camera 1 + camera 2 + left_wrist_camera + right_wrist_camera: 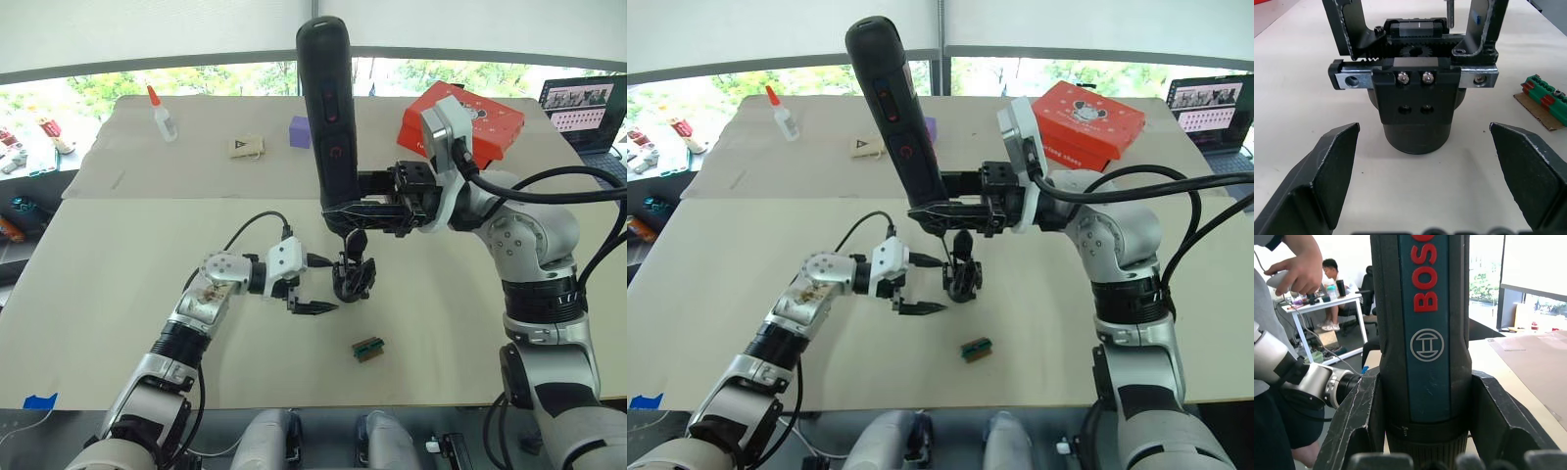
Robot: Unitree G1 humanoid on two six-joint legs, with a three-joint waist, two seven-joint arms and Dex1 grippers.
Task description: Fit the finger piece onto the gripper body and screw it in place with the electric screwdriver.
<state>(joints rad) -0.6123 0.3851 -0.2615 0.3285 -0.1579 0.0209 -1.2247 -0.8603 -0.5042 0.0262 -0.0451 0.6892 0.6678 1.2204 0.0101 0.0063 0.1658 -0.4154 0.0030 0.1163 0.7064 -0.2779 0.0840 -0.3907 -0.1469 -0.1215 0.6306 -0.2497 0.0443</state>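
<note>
- The right gripper [345, 208] is seen with its jaws clenched on the lower end of the thick matte-black cylindrical electric screwdriver [327, 113], which is held nearly upright, bit end down.
- The bit is judged to be lowered onto the compact black gripper body with a round cylindrical base [353, 275]; the contact itself is hidden behind the jaws and the handle.
- The left gripper [313, 307] is seen with its jaws released and spread wide, holding nothing; the gripper body stands just beyond the pointed fingertips [1332, 161], untouched by them.
- The gripper body stands near the middle of the pale counter [118, 323], well clear of its edges. In the left wrist view two screws are seen seated in its black front plate, with two bare holes below them.
- The small black finger piece cannot be told apart from the body in these views.
- A risk is judged from here: since the body is not braced by the left jaws, it could be spun or tipped by the driver's torque or downward push.
- A second risk: a slightly tilted driver could let the bit slip off the screw head.
- A small green-and-brown block [368, 348] lies nearer the counter's front edge, apart from the body.
- A red box [490, 122] lies by the far right corner.
</note>
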